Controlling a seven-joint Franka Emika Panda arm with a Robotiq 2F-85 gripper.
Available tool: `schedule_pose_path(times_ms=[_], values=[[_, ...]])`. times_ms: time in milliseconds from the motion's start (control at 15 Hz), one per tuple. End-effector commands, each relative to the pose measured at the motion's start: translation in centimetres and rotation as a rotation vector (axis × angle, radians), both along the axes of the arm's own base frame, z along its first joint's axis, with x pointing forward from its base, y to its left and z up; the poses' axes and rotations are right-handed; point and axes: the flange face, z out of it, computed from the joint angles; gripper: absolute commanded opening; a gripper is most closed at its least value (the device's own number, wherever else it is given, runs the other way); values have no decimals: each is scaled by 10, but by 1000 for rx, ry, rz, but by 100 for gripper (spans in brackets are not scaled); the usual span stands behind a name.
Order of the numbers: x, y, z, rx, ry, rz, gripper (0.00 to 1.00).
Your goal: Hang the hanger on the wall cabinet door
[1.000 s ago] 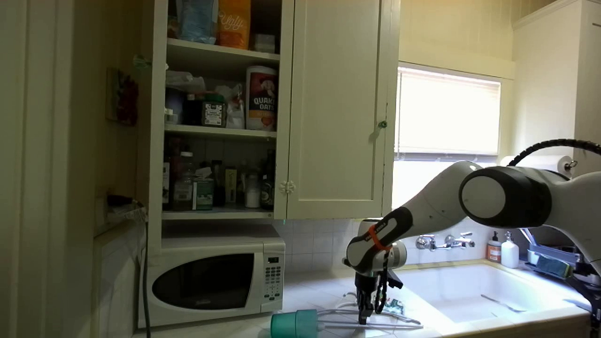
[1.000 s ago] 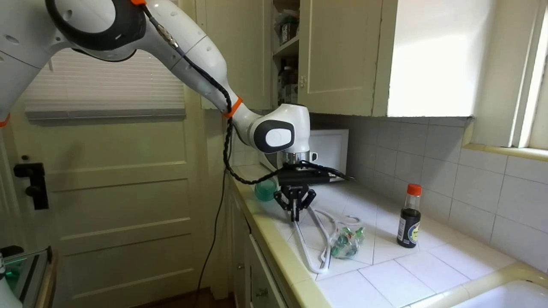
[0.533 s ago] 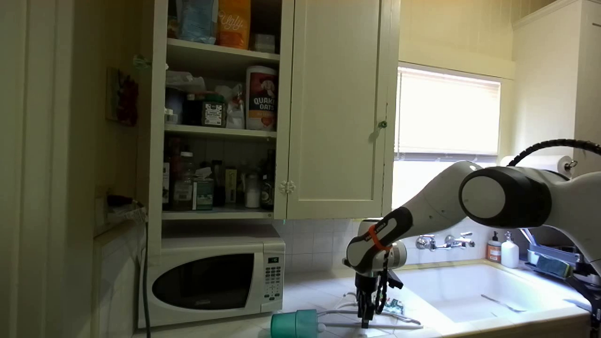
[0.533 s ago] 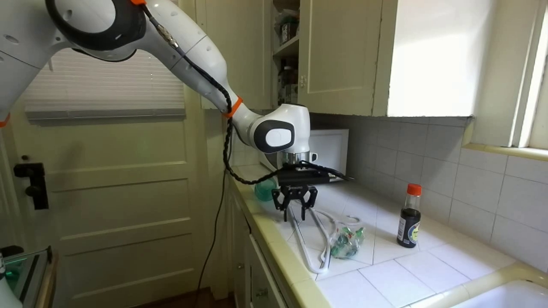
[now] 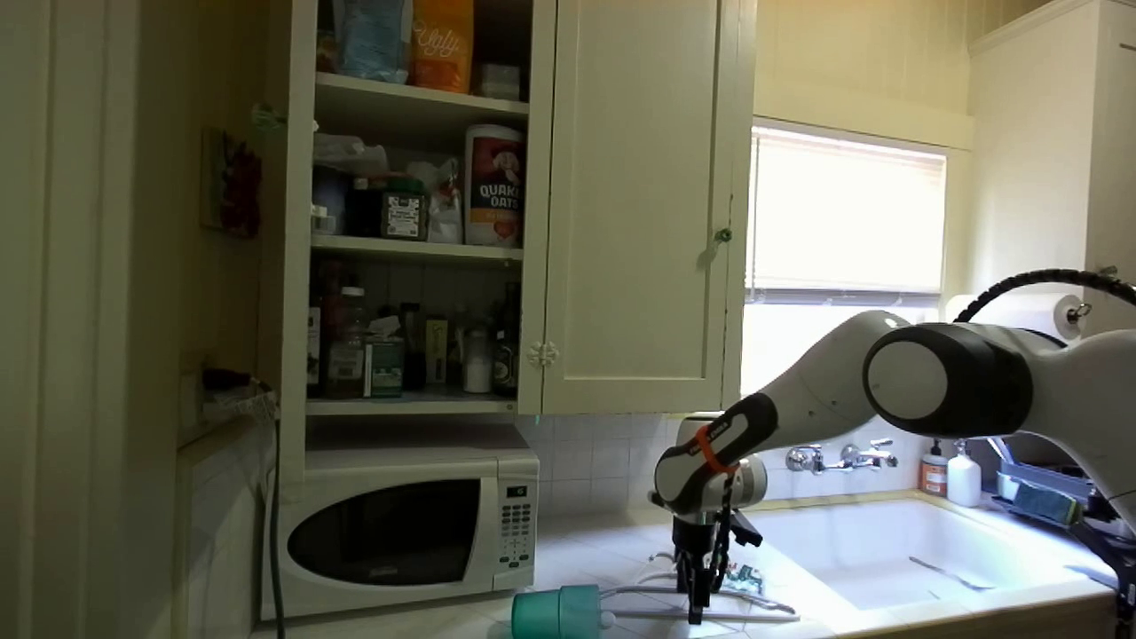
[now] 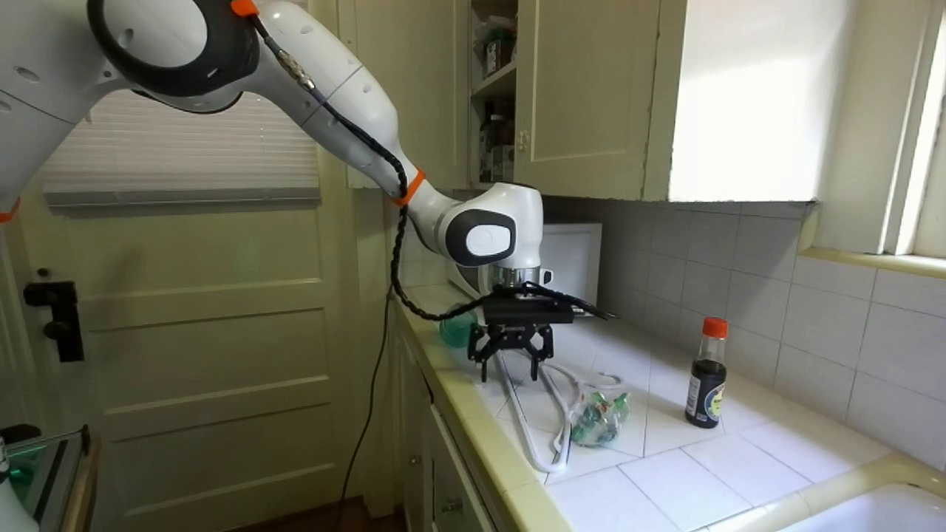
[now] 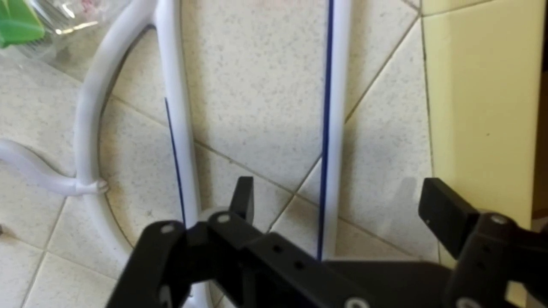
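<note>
Hanger (image 7: 87,132) — one bar (image 7: 338,107) between the spread fingers (image 7: 245,196) of the gripper (image 6: 509,375)

Kit. window (image 5: 772,335) bright, blind (image 5: 848,213) part-down, wht tile wall (image 6: 754,247), room door (image 6: 214,358) w/ blk handle (image 6: 65,319).

Wall cabinet door (image 5: 635,195) cropped above in both exterior views, hanger (image 7: 337,107) cropped by the wrist view's upper edge, partly covered by the gripper (image 7: 337,194), microwave (image 6: 576,258) partly hidden by the arm (image 6: 355,92) in an exterior view
</note>
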Motion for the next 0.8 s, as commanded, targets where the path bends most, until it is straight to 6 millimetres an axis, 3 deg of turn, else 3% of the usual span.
schedule_pose_path(times_ms=[0,600,733], values=[[7,-8,-8,42,40,2,79],[16,-15,-7,46,50,-9,8],[16,-14,-5,44,47,-14,0]])
